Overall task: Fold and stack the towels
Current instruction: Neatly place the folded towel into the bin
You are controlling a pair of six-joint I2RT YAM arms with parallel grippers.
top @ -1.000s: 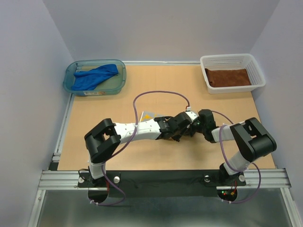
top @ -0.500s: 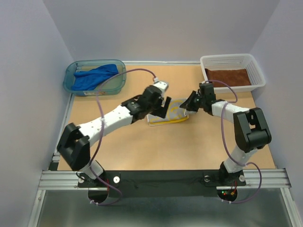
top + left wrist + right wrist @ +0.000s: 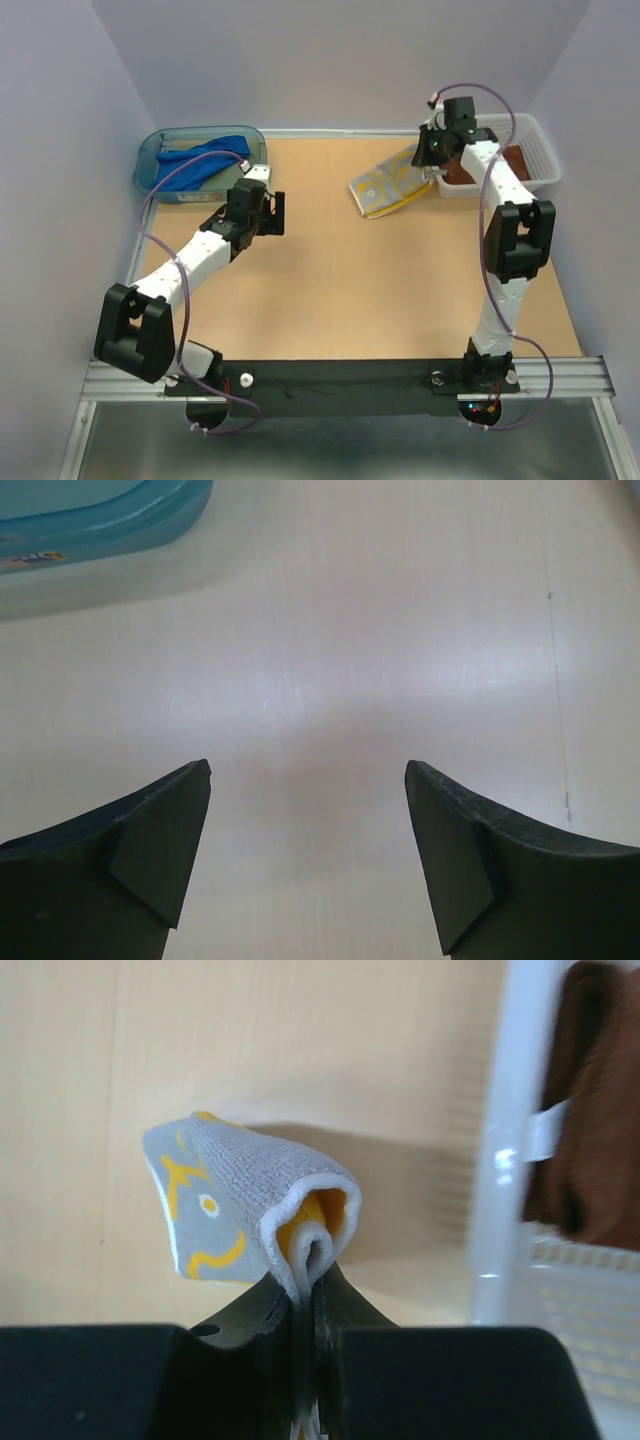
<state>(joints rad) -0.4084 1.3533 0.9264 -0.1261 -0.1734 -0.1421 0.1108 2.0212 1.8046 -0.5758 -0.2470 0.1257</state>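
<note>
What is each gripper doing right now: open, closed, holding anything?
Left gripper: open, holding nothing.
Right gripper: closed on the yellow towel.

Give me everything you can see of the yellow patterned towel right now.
The yellow towel is soft terry cloth, grey-white outside with yellow curls and dots, solid yellow inside, with a white hem. It is folded over, and the right gripper is shut on its doubled edge. It hangs tilted over the table, seemingly lifted, with a shadow beneath it. It is beside the white basket, outside it and not touching. Nothing else touches it.
</note>
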